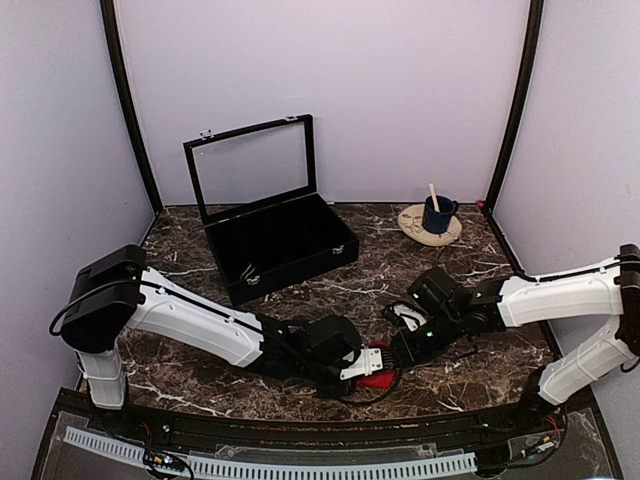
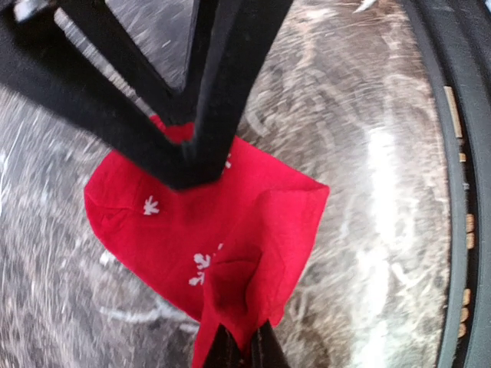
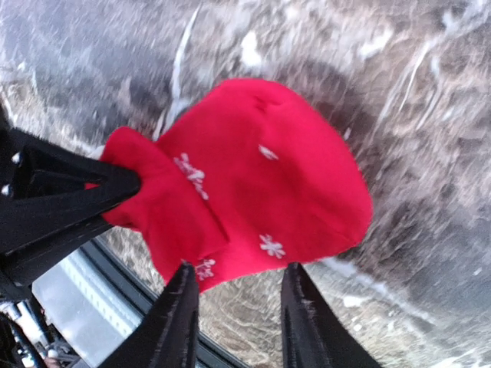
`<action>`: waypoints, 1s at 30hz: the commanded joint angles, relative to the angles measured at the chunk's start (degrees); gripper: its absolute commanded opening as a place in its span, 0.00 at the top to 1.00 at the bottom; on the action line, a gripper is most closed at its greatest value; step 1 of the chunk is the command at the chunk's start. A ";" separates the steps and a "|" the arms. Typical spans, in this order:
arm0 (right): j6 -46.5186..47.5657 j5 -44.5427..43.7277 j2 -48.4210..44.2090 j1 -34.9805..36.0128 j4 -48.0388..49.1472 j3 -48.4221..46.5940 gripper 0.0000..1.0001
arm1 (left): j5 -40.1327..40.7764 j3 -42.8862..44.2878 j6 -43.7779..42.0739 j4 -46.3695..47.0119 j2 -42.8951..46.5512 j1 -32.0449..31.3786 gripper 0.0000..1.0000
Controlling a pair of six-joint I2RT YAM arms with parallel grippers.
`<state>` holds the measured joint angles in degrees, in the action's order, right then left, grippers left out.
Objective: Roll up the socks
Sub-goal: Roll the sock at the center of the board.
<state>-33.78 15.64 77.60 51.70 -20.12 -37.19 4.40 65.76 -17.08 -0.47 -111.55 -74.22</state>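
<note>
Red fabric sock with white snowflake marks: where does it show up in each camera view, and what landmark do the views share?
Top external: the red fabric sock lies at bottom centre, between the two grippers.
Left wrist: the sock fills the centre, its lower tip pinched by the left gripper.
Right wrist: the sock is central, its lower edge at the open right gripper.
Shared landmark: the dark veined marble tabletop beneath it.

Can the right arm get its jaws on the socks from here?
Probably yes: the right arm holds its jaws open right at the edge of the socks, nothing between. The left arm pinches a fold off to one side, clear of it.
</note>
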 commanded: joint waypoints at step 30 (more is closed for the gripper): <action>7.94 0.47 23.90 -2.00 -0.07 -15.96 0.92 | 10.38 2.89 3.10 -13.56 -2.36 -3.59 0.78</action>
<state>-26.87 16.05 99.42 49.87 -18.85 -53.01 15.84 67.72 -11.92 -10.41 -111.42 -77.54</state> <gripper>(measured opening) 0.082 0.205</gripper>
